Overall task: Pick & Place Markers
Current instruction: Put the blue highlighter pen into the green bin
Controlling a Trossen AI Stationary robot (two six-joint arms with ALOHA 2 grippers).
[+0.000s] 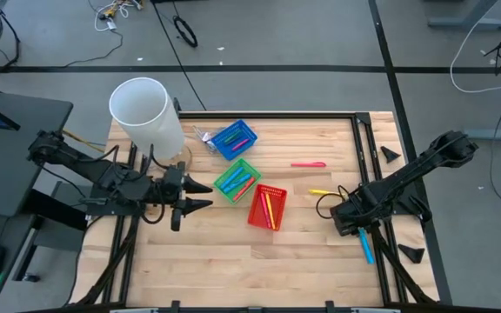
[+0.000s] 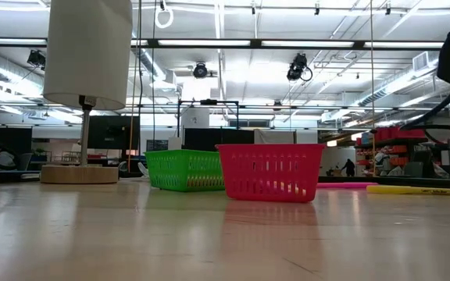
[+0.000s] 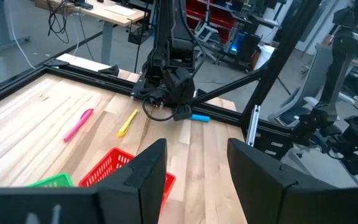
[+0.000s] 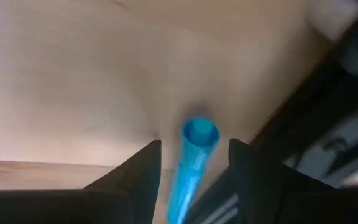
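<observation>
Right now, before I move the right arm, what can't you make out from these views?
- Blue marker: right wrist view blurred; contact with the right gripper unclear.
- Same marker, high view: the arm covers its upper end.
- Red basket contents: low view, mesh wall hides them.
- Left gripper: open, empty.

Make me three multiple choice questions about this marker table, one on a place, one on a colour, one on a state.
1. Where does the pink marker lie?
A. in the blue basket
B. on bare table, right of the baskets
C. under the white cylinder

2. What colour is the marker between the right gripper's jaws?
A. blue
B. yellow
C. red

3. The left gripper is:
A. holding a marker
B. open and empty
C. inside the red basket

Answers: B, it lies alone on the wood; A, the right wrist view shows blue; B, its jaws stand apart with nothing between.
</observation>
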